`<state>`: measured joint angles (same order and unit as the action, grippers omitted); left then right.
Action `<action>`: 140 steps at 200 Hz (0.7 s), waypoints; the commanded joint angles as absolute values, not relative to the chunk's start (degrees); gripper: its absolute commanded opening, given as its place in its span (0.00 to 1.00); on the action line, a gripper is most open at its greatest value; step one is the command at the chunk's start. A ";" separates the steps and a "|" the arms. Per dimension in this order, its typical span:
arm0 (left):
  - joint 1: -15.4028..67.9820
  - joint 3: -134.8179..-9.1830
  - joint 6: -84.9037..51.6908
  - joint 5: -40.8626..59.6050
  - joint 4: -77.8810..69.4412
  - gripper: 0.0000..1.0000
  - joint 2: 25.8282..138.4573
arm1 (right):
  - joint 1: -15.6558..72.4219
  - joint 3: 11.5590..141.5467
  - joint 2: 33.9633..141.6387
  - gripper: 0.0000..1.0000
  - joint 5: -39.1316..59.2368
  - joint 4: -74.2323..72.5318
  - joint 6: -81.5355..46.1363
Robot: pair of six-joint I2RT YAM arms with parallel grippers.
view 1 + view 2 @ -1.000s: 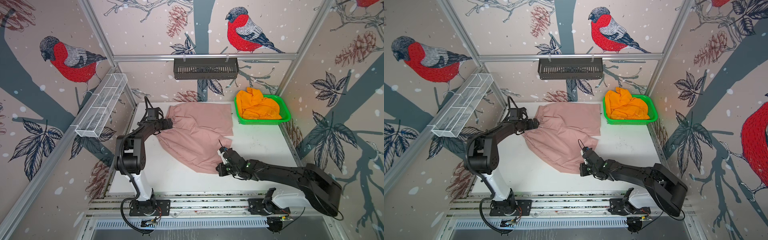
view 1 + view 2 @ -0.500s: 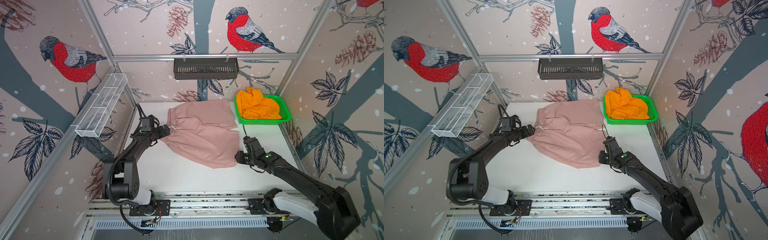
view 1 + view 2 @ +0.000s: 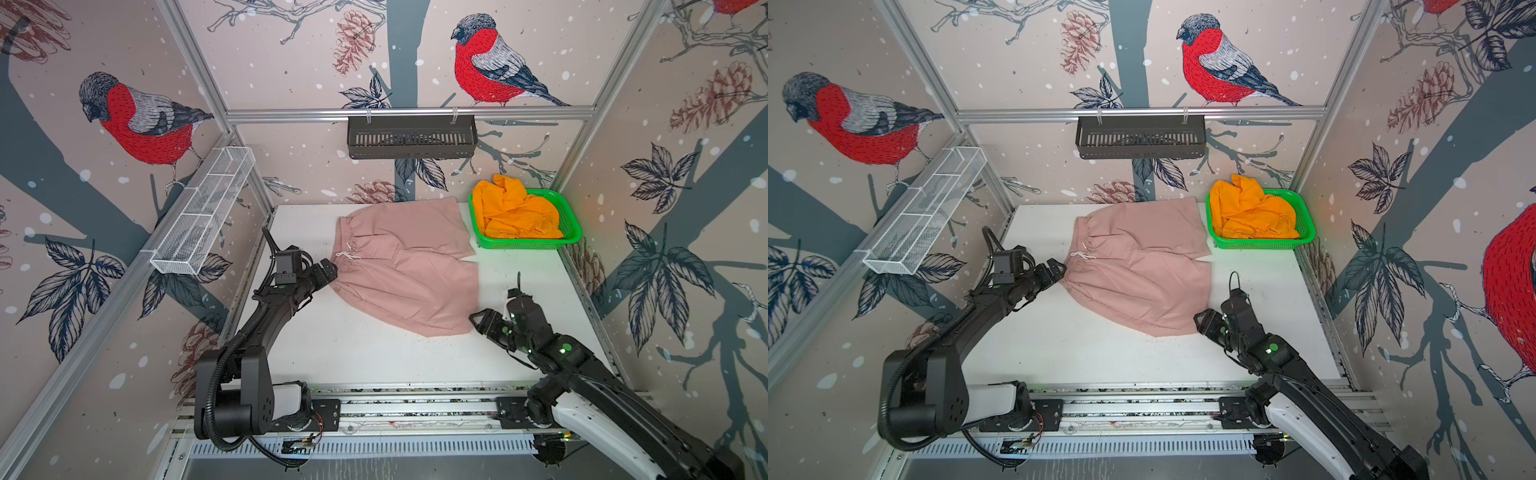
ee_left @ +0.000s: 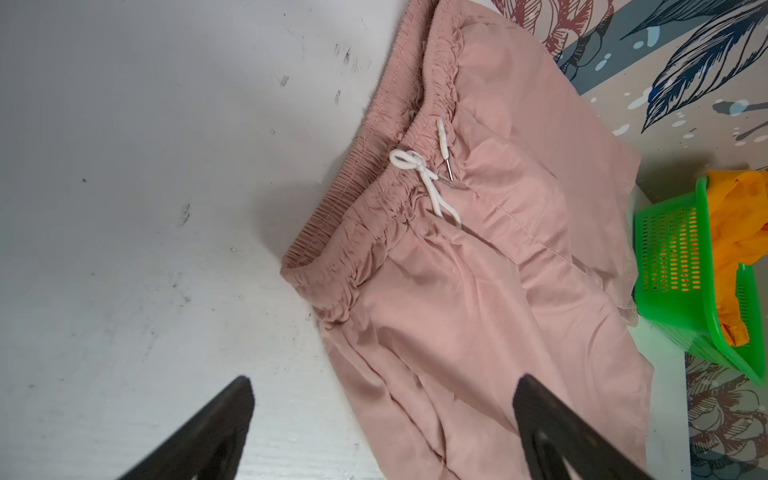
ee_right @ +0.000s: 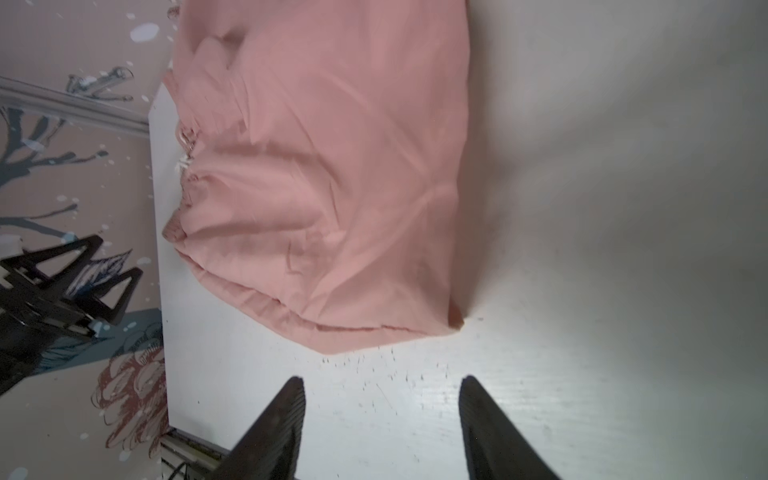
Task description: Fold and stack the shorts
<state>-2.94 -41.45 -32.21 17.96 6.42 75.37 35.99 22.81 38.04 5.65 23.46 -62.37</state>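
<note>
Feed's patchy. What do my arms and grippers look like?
Both arms are matte black with a white shell at the base. The left arm carries a ribbed black cable hose; the right arm has a thin cable loop at its wrist. Small green lights dot both. The left gripper and right gripper have black, tapering triangular fingers.

light: bright, even | shadows: soft | wrist views: slightly blurred

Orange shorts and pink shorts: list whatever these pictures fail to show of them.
- orange shorts: bunched in the green basket; waistband and lower layers hidden by own folds and basket wall, both top views.
- pink shorts: underside hidden against the table; right wrist view blurs the waistband and cuts one leg off at the picture's edge.
</note>
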 commanded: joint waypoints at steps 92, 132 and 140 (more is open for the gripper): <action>-3.08 -33.16 -35.95 24.29 -10.98 0.98 77.56 | 47.70 8.79 49.74 0.69 -11.62 -10.28 -79.60; -3.12 -33.11 -34.88 24.32 -11.90 0.98 79.39 | 45.99 6.35 49.00 0.60 -14.04 -14.32 -77.39; -3.10 -33.13 -34.40 23.80 -11.44 0.98 79.83 | 45.59 6.36 48.72 0.55 -13.63 -14.02 -76.18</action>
<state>-2.98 -33.12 -35.53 24.14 -8.95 78.87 46.41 6.44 49.32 -11.57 -10.07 -78.41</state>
